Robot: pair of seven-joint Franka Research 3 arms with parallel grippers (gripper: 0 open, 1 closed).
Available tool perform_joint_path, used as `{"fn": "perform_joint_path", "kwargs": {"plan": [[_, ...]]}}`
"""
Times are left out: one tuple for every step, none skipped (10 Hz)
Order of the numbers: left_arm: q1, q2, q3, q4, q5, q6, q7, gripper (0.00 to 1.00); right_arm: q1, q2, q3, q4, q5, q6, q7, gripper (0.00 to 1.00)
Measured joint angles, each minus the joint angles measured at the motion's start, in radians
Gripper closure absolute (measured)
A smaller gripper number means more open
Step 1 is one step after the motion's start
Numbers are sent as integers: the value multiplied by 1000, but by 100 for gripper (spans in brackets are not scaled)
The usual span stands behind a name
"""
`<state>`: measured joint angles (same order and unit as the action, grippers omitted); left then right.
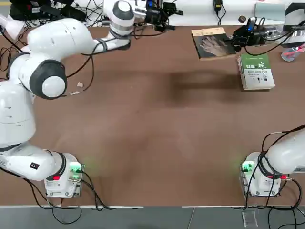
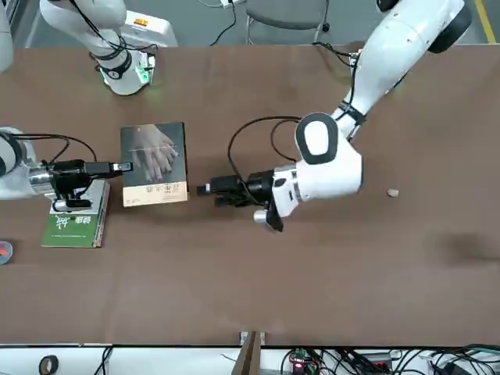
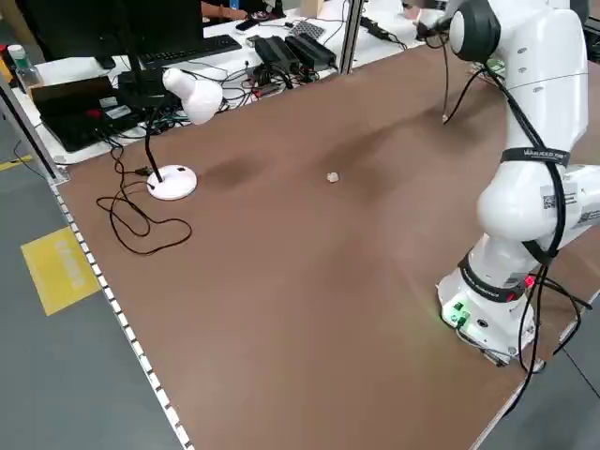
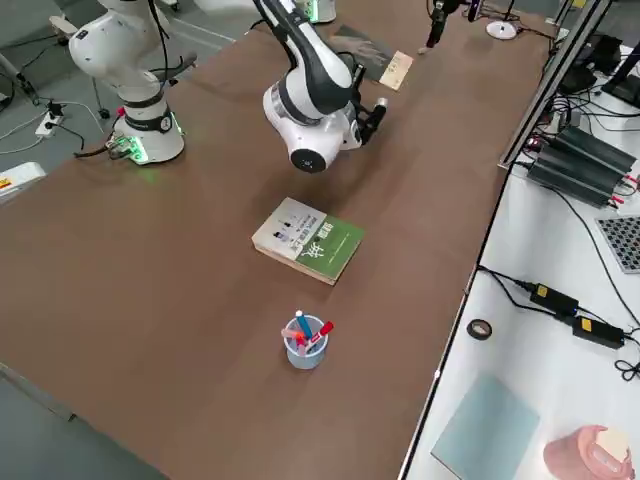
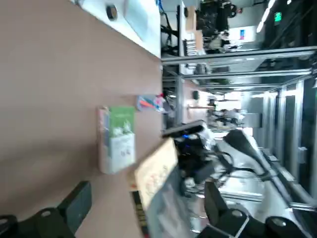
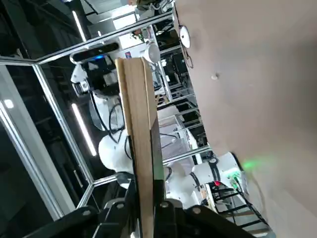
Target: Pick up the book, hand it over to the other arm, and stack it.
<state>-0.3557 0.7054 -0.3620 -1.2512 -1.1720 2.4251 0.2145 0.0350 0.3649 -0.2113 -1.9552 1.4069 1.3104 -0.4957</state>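
Note:
The book [image 1: 212, 44], thin with a dark grey cover, a pale hand and a tan band, hangs flat above the table's far right part. My right gripper [image 1: 237, 39] is shut on its edge; in the right wrist view the book [image 6: 139, 144] stands edge-on between the fingers. My left gripper [image 1: 172, 14] is open, off to the left of the book and apart from it. In the front view the left gripper [image 2: 201, 190] points at the book [image 2: 154, 162] across a small gap. The left wrist view shows the book [image 5: 158, 193] beyond the spread fingers [image 5: 77, 206].
A thicker green-and-white book [image 1: 256, 71] lies on the table just right of and nearer than the held one. A cup of pens [image 4: 304, 342] stands near the right edge. A small beige scrap [image 1: 80, 85] lies at the left. A white desk lamp [image 3: 192, 94] stands on the table's far left corner.

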Motion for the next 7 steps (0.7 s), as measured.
{"fn": "perform_joint_path", "kwargs": {"plan": [[25, -14, 2, -7, 84, -4, -15, 0, 0, 0, -14, 11, -20, -11, 0, 85], [52, -30, 2, -19, 171, -23, -38, 0, 0, 0, -31, 24, -47, -22, 0, 85], [79, -45, 2, -29, 258, -61, -66, 0, -3, 0, -49, 40, -80, -35, 0, 85], [108, -62, 3, -35, 357, -111, -104, 0, -12, 0, -65, 58, -114, -51, 0, 85], [139, -78, 4, -37, 466, -165, -143, 0, -27, 0, -74, 76, -146, -66, -2, 85], [172, -96, 3, -37, 576, -220, -175, 0, -45, 0, -83, 93, -177, -80, -7, 85], [204, -113, 3, -37, 659, -273, -187, 0, -60, 2, -96, 107, -200, -96, -14, 85]]}}
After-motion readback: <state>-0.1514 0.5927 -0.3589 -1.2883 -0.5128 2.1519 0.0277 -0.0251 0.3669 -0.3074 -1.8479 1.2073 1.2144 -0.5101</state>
